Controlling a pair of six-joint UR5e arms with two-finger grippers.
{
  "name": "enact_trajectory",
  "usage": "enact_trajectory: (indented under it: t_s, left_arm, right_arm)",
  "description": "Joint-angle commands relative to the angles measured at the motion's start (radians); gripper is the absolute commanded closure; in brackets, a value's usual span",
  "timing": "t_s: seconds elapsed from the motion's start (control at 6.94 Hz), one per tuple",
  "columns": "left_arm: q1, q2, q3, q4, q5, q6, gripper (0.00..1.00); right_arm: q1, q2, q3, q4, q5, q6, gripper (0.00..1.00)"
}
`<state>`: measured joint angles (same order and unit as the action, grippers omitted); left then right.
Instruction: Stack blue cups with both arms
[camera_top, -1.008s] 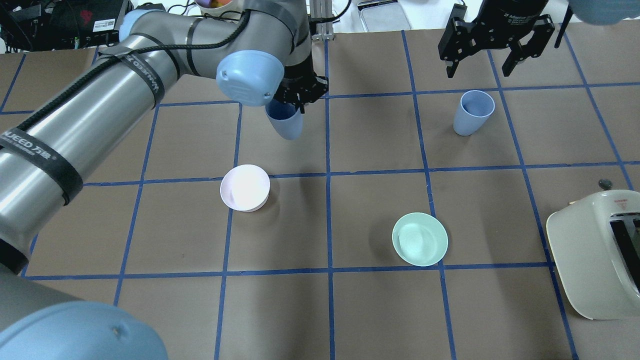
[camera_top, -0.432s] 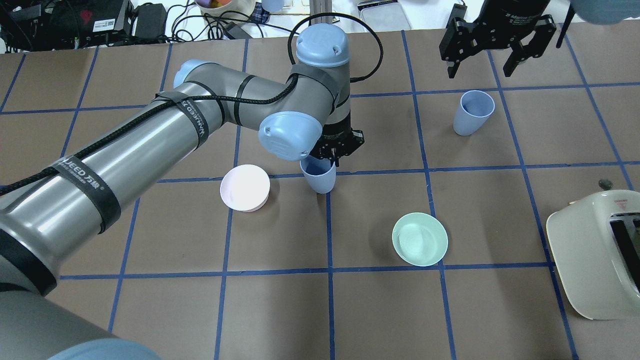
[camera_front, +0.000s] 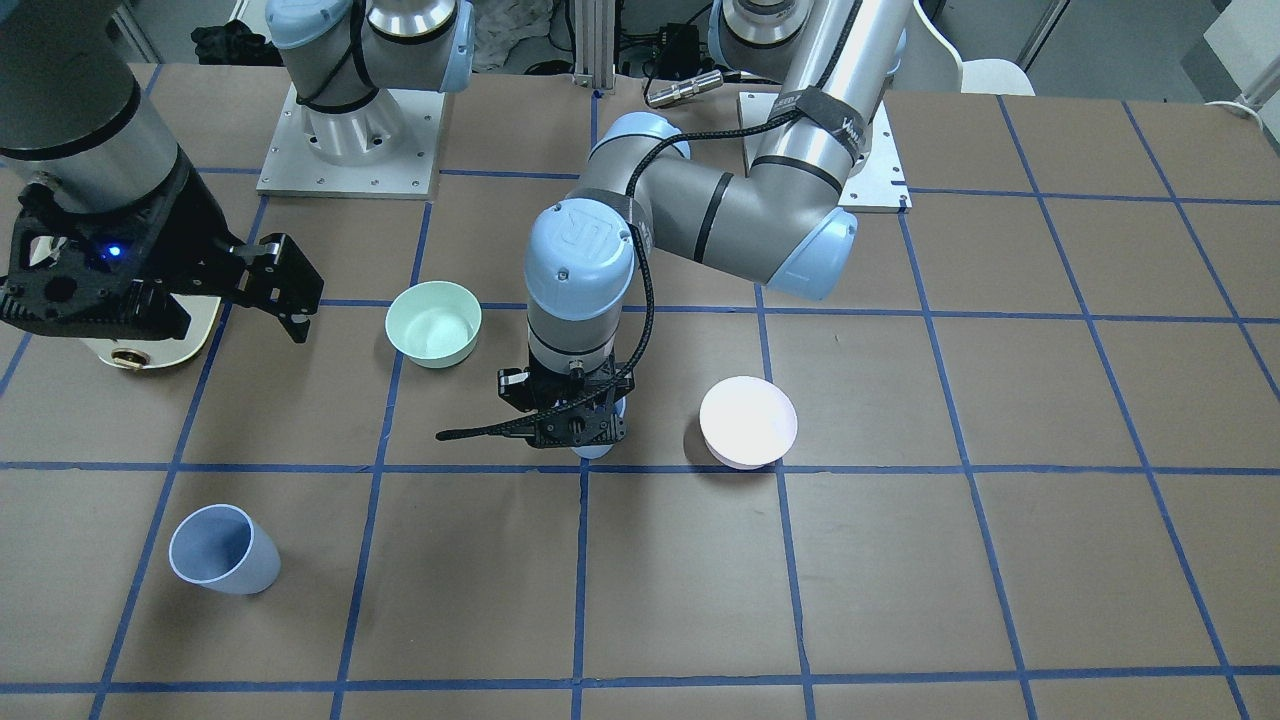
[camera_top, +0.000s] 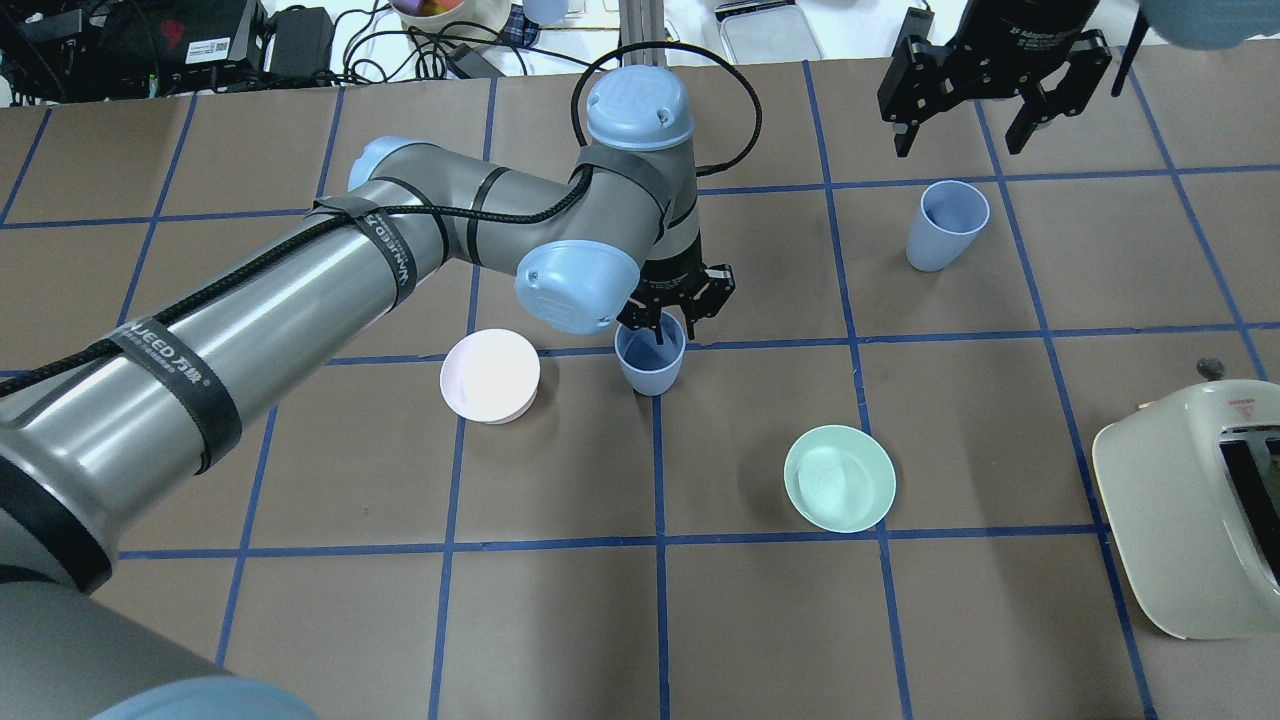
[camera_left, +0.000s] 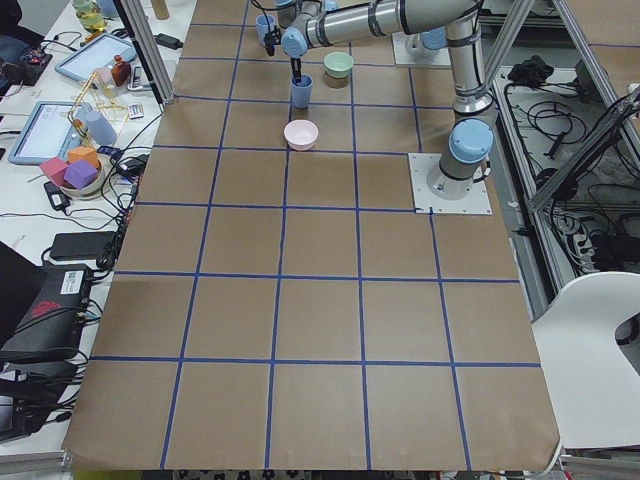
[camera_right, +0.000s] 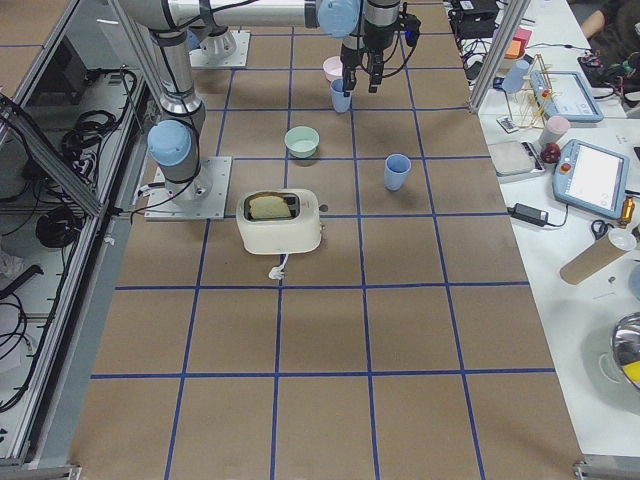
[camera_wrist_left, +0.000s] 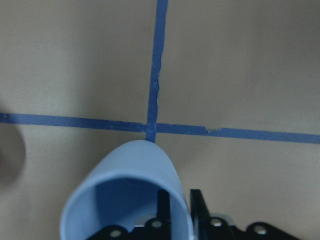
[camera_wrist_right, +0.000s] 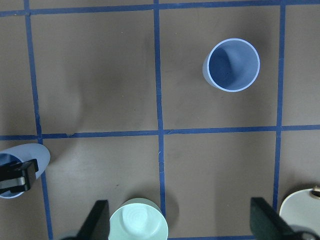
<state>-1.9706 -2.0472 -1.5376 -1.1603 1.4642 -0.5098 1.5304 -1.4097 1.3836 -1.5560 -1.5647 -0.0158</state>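
Note:
My left gripper (camera_top: 667, 322) is opening on the rim of one blue cup (camera_top: 650, 362). In the left wrist view one finger (camera_wrist_left: 163, 207) is inside the cup (camera_wrist_left: 132, 187) and the other outside. The cup stands upright over a tape crossing, at or just above the table; I cannot tell if it touches. The second blue cup (camera_top: 946, 225) stands free at the far right, also in the right wrist view (camera_wrist_right: 233, 65). My right gripper (camera_top: 992, 95) is open and empty, high above and behind that cup.
A pale pink bowl (camera_top: 490, 376) sits just left of the cup at my left gripper. A mint-green bowl (camera_top: 840, 478) sits nearer and to the right. A cream toaster (camera_top: 1195, 510) stands at the right edge. Cables and boxes line the far edge.
My left arm has carried the cup from the far middle to the tape crossing beside the pink bowl and brought it upright and lower. The right arm has not moved.

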Motion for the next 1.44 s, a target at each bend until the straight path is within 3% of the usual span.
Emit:
enact_trajectory:
  t_s: [0.0, 0.14, 0.58, 1.01, 1.3]
  left_arm:
    - [0.057, 0.051, 0.026, -0.044, -0.015, 0.019, 0.00]
    - [0.128, 0.089, 0.086, -0.144, -0.018, 0.104, 0.00]
    - [0.284, 0.259, 0.315, -0.612, -0.021, 0.355, 0.00]
    - [0.352, 0.412, 0.135, -0.563, 0.088, 0.367, 0.00]
    - [0.361, 0.488, -0.040, -0.372, 0.096, 0.402, 0.00]
  right_arm:
    - [0.001, 0.000, 0.000, 0.000, 0.000, 0.000, 0.00]
    - [-0.001, 0.000, 0.000, 0.002, 0.003, -0.001, 0.00]
    - [-0.077, 0.055, 0.008, 0.005, 0.006, -0.025, 0.00]
    - [-0.198, 0.217, -0.058, -0.163, 0.008, -0.081, 0.00]
    - [-0.219, 0.331, -0.093, -0.264, 0.009, -0.116, 0.00]
